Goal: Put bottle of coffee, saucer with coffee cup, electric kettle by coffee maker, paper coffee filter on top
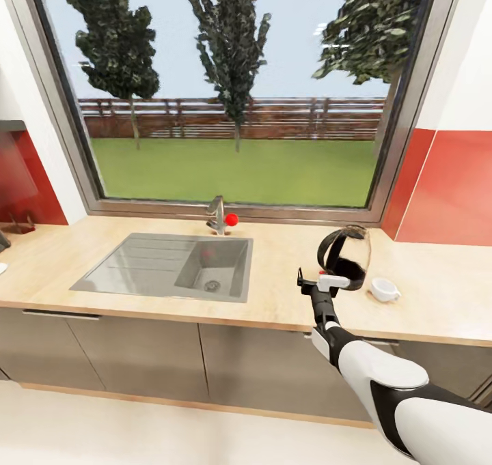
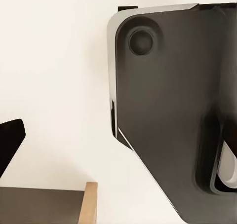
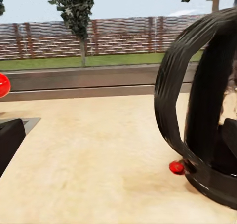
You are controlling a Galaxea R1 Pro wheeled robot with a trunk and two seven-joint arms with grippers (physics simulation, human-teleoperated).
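Pale wood countertop [image 1: 287, 294] runs the width of the head view, under a wide window [image 1: 232, 89] that looks onto grass, trees and a brown fence. Red wall panels [image 1: 451, 185] flank the window on both sides. Set into the counter is a grey steel sink [image 1: 137, 263] with a drainer on one side and a deeper basin on the other; a faucet [image 1: 217, 216] with a red knob stands at its back edge, by the window sill.

Reaching in from the lower right, the white-and-black right arm [image 1: 383, 383] stretches to the counter, and its right gripper [image 1: 321, 282] sits at the near side of the electric kettle [image 1: 345, 257] — a dark, glassy body with a big looping black handle, standing upright on the counter to the right of the sink. The right wrist view has the kettle's handle [image 3: 192, 95] close up and a small red button at its base, with one dark fingertip [image 3: 10, 140] off to the side, clear of the handle; the fingers look spread apart rather than closed on anything.

Just right of the kettle, near it on the wood, rests a small white coffee cup [image 1: 385, 289].

The left wrist view gives a dark robot casing against a pale surface — whether that left gripper [image 2: 9, 140] is spread or closed cannot be told.
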